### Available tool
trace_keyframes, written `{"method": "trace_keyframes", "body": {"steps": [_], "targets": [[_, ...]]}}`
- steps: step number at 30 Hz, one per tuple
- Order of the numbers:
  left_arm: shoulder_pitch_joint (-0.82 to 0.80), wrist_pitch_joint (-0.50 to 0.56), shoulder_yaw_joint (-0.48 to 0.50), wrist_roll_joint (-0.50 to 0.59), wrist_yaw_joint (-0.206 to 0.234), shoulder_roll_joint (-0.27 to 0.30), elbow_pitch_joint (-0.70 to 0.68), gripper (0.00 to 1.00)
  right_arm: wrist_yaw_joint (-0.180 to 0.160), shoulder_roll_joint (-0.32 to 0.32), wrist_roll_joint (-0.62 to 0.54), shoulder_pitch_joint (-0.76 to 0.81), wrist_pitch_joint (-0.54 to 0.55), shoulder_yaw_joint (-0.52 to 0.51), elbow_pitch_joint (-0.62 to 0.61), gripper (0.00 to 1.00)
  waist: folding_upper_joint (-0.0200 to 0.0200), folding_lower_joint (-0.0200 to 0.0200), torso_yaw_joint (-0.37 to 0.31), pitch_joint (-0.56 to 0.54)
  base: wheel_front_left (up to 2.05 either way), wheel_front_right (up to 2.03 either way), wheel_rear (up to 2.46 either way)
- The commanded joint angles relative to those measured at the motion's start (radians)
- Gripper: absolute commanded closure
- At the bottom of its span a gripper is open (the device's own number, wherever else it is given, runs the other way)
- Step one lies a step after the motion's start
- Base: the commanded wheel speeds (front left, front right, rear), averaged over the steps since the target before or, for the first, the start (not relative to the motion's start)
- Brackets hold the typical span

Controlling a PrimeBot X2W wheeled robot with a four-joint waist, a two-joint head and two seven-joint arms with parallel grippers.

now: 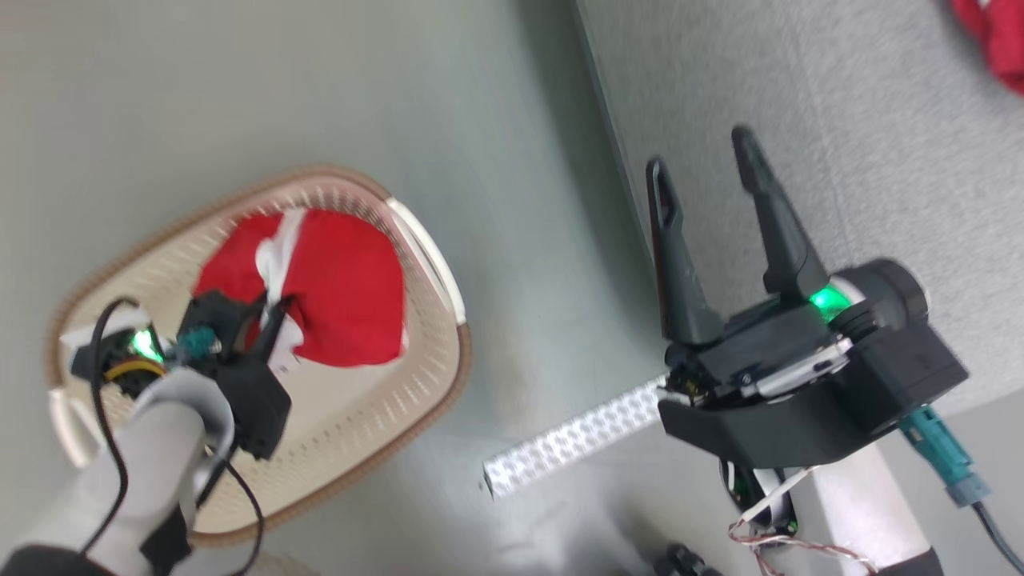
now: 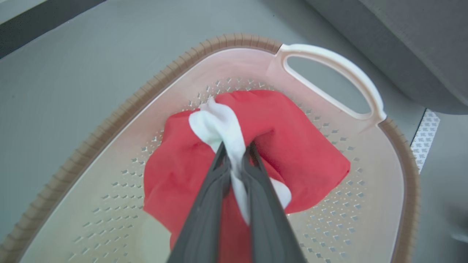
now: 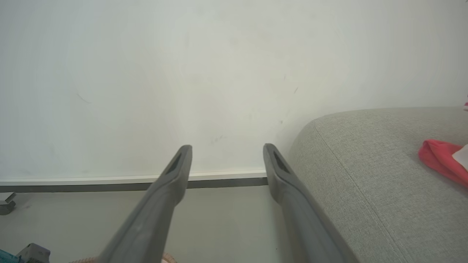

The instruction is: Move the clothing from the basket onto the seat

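Grey woven seat (image 1: 840, 160), big and rounded, carries one red garment (image 1: 996, 40). My right pincer (image 1: 698, 152) hangs over its edge, fingers wide. On the floor (image 1: 240, 96), the holey cream basket (image 1: 376, 416) holds soft red clothing (image 1: 344, 280); my left pincer (image 2: 237, 148) reaches down, pinching its white stripe (image 2: 215, 122).

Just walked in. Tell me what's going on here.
The robot is shifting laundry from the basket to the seat. Its left tool is shut on the white stripe of a red garment lying in the basket, not yet lifted out. The right tool is open and empty over the seat's edge. On the seat lies a second red garment.
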Motion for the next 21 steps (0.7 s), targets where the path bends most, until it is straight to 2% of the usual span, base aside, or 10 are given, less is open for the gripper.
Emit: {"method": "trace_keyframes", "body": {"steps": [1, 6, 14, 21], "targets": [[0.036, -0.006, 0.016, 0.009, 0.007, 0.002, -0.014, 1.00, 0.001, 0.000, -0.004, 0.021, -0.001, -0.004, 0.009, 0.00, 0.0000, 0.0001, 0.055, -0.132, 0.00, 0.00, 0.00], [0.151, -0.006, 0.115, 0.021, 0.024, -0.016, -0.116, 1.00, 0.001, 0.000, -0.021, 0.084, -0.001, 0.000, 0.048, 0.00, 0.0000, 0.0001, 0.088, -0.256, 0.00, 0.00, 0.00], [0.328, -0.006, 0.289, 0.076, 0.046, -0.051, -0.299, 1.00, 0.001, -0.059, 0.014, 0.154, -0.001, 0.021, 0.107, 0.00, 0.0000, 0.0001, 0.149, -0.433, 0.00, 0.00, 0.00], [0.476, -0.006, 0.439, 0.138, 0.062, -0.078, -0.460, 1.00, 0.001, -0.093, 0.057, 0.221, -0.001, 0.047, 0.144, 0.00, 0.0000, 0.0001, 0.173, -0.564, 0.00, 0.00, 0.00]]}}
